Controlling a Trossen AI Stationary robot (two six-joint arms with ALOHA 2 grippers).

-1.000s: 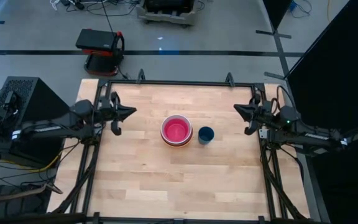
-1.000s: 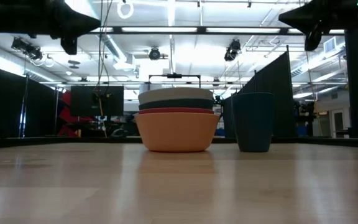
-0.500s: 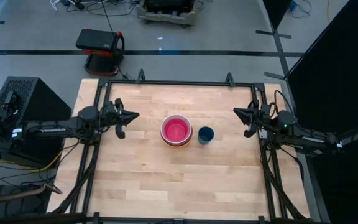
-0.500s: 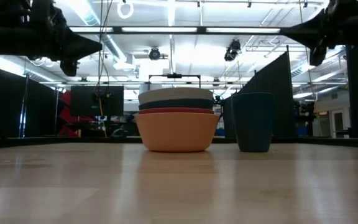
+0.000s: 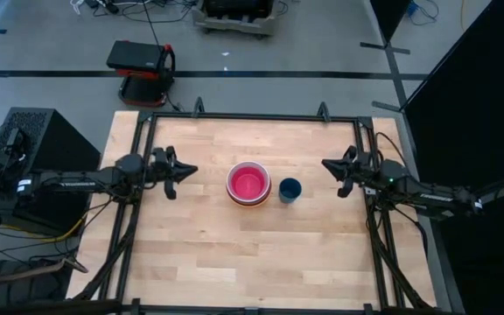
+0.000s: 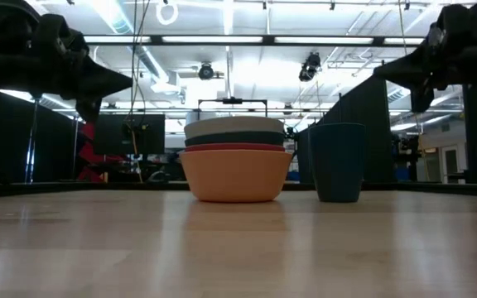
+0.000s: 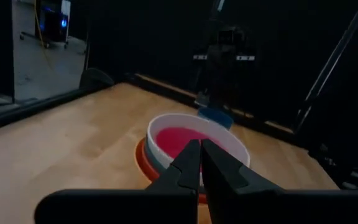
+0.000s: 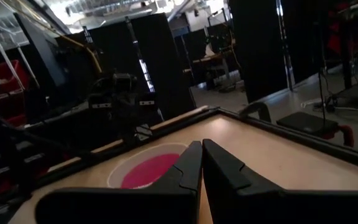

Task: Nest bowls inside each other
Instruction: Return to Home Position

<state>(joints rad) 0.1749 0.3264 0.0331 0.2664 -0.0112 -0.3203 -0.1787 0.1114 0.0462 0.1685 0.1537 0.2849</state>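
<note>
The bowls stand as one nested stack [image 5: 248,184] at the table's middle. In the low view the orange bowl [image 6: 235,175] is at the bottom on the table, then a red rim, a teal one and the white bowl [image 6: 234,127] above. The pink bowl [image 7: 180,138] sits innermost. My left gripper [image 5: 194,169] hovers shut left of the stack, pointing at it. My right gripper [image 5: 324,164] hovers shut to the right, beyond the cup. Neither holds anything.
A small dark blue cup [image 5: 290,189] stands upright on the table just right of the stack. A black frame rail [image 5: 252,116] runs along the table's far edge and down both sides. Bare wood lies in front of the stack.
Both arms have sunk toward the table, fingers staying shut. The left gripper has crept a little toward the stack, and the right gripper a little toward the cup. The stack and the cup have kept still.
</note>
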